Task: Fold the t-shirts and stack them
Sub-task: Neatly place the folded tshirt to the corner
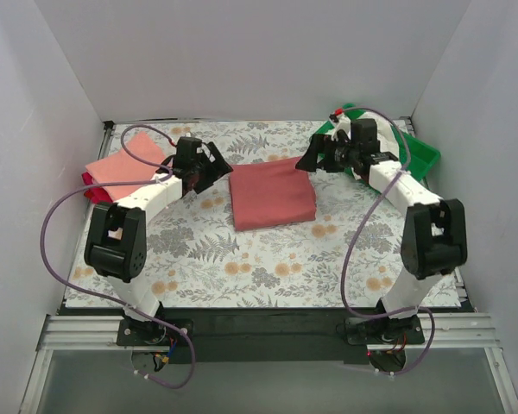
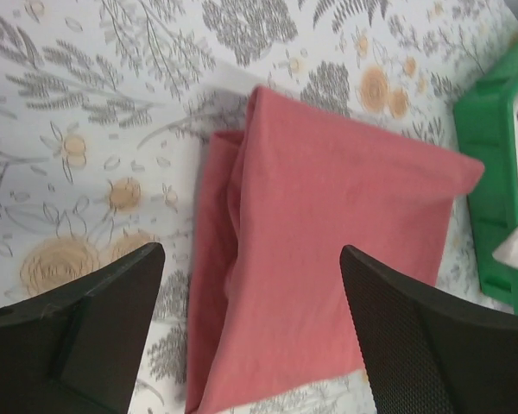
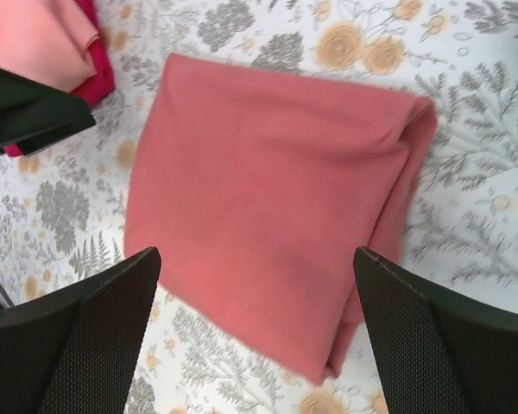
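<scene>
- The folded brick-red t-shirt [image 1: 272, 197] is seen at frame centre, ungripped.
- The left gripper [image 1: 216, 168] and right gripper [image 1: 309, 159] are held spread on either side of it.
- All layers should be pinched together before it is carried to the salmon-pink t-shirt [image 1: 125, 166], upper left.

Your left arm [image 1: 147, 197] reaches forward and inward from its base, elbow raised, wrist turned toward the centre. Your left gripper [image 1: 217, 166] stands with jaws spread wide; its black fingers [image 2: 86, 319] are well separated in the wrist view and clamp nothing. Your right arm [image 1: 406, 191] mirrors this pose, reaching forward and inward. Your right gripper [image 1: 308, 159] is likewise spread wide and holds nothing. The two grippers face each other, well apart.
</scene>
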Controlling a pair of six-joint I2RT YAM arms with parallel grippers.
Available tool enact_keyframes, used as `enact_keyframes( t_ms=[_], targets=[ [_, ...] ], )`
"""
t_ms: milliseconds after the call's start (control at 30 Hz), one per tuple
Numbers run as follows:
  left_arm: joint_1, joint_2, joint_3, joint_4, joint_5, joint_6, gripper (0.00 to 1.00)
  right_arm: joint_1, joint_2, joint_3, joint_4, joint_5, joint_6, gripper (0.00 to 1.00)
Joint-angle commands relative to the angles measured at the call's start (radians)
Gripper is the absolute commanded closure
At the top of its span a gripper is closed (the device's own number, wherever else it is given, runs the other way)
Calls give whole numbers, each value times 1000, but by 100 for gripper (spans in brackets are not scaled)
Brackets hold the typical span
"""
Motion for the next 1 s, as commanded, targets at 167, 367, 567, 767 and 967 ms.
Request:
enact_keyframes(
  t_ms=[167, 367, 567, 767, 967],
  targets=[
    [-40, -141, -199, 77, 93, -17, 16, 30, -545, -531, 127, 128, 81, 2],
    [-55, -94, -207, 90, 110, -4, 11, 27, -855, -821, 100, 271, 127, 2],
    [-61, -14, -173, 84, 101, 12, 9, 29, -1072, -930, 20, 316, 145, 2],
    [-95, 66, -119, 38, 55, 49, 9, 27, -1184, -952, -52, 362, 133, 2],
    [-126, 135, -67, -10, 3, 58, 35, 27, -1210, -957, -77, 363, 113, 2]
  ],
)
